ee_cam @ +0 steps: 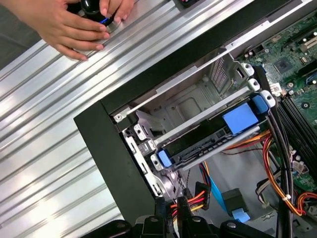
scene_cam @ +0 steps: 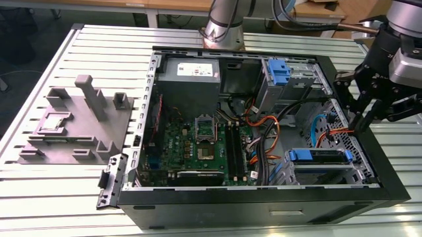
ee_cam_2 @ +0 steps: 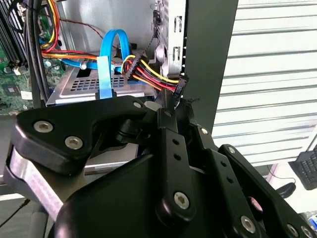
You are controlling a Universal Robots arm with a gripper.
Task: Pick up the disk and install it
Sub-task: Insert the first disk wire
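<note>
On the slatted surface (scene_cam: 79, 197), at the exterior view's left, a grey fixture block (scene_cam: 76, 123); then the open computer case (scene_cam: 264, 207) with motherboard (scene_cam: 197, 143) and cables. The disk (scene_cam: 319, 156) sits in its lower bay, long axis across the case. Hand (scene_cam: 369, 116) over the far-right wall, fingers nearly closed.

Black computer case (scene_cam: 264, 210), green motherboard (scene_cam: 197, 148), blue-framed disk (scene_cam: 319, 156), grey fixture (scene_cam: 76, 123).

The arm reaches down at the exterior view's right, its black gripper (scene_cam: 366, 116) holding a cable, fingers close together.
</note>
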